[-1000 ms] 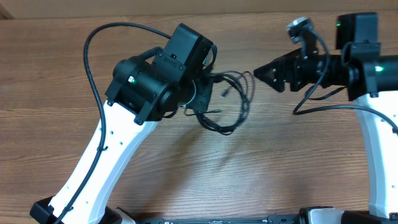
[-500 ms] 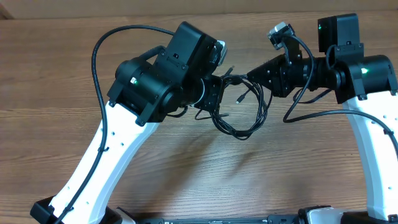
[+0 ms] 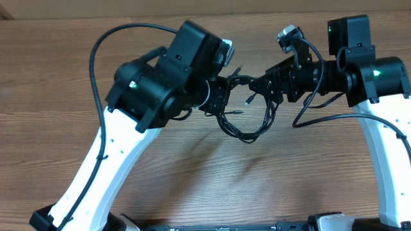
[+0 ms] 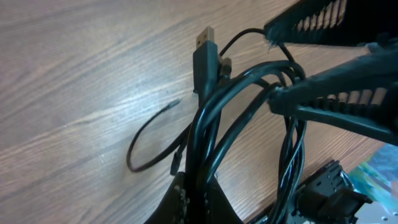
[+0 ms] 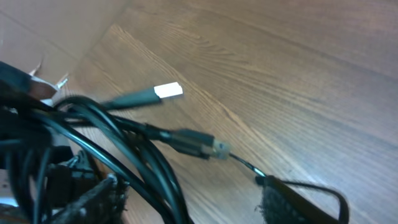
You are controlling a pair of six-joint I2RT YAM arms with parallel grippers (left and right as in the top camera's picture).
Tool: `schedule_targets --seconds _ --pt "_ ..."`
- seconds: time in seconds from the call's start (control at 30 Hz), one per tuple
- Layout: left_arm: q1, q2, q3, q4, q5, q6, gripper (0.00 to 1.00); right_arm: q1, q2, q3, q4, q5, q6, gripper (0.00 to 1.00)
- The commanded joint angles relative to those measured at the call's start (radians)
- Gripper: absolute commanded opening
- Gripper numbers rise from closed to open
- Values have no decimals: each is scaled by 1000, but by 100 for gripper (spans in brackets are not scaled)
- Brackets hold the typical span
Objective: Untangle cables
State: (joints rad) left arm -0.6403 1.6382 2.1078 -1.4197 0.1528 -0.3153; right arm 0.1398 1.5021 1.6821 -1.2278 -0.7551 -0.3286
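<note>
The cables [image 3: 247, 122] are a bundle of thin black cords hanging in a loop between my two grippers, above the wooden table. My left gripper [image 3: 221, 97] is shut on the bundle; the left wrist view shows its fingers [image 4: 199, 196] pinching several strands, with a USB plug [image 4: 204, 43] sticking up. My right gripper [image 3: 260, 83] is open, its fingers straddling the strands at the top of the loop [image 4: 280, 62]. In the right wrist view the cords [image 5: 124, 143] pass between its spread fingers [image 5: 193, 208], and two plug ends [image 5: 168, 91] [image 5: 205, 144] show.
The wooden table [image 3: 289, 179] lies under the loop. The thick black arm cables run over the left arm [image 3: 96, 58] and below the right arm [image 3: 321, 114]. The arm bases stand at the front edge.
My left gripper carried the bundle rightwards. My right gripper came left from clear of the cables until its open fingers straddle the top strands.
</note>
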Motion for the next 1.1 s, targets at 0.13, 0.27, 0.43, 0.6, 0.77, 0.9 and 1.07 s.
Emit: schedule_targets --seconds 0.13,0.27,0.43,0.6,0.77,0.9,1.07 --pt "-5 -41 143 -24 -16 23 4 3 -4 7 -4 5 -21 4" --pt "-5 -40 147 -58 -46 23 4 3 -4 7 9 6 -21 4" --pt "-5 -40 148 -125 -116 23 4 -18 -4 7 40 23 -15 4" --pt "-3 -45 148 -145 -142 23 4 -82 -4 7 57 66 -12 4" --pt "-3 -58 148 -160 -172 23 4 -179 -4 7 75 66 18 4" --pt "-3 -69 148 -177 -190 23 4 -242 -4 7 75 55 18 4" --pt "-3 -82 148 -182 -190 23 4 -303 -4 7 82 55 35 4"
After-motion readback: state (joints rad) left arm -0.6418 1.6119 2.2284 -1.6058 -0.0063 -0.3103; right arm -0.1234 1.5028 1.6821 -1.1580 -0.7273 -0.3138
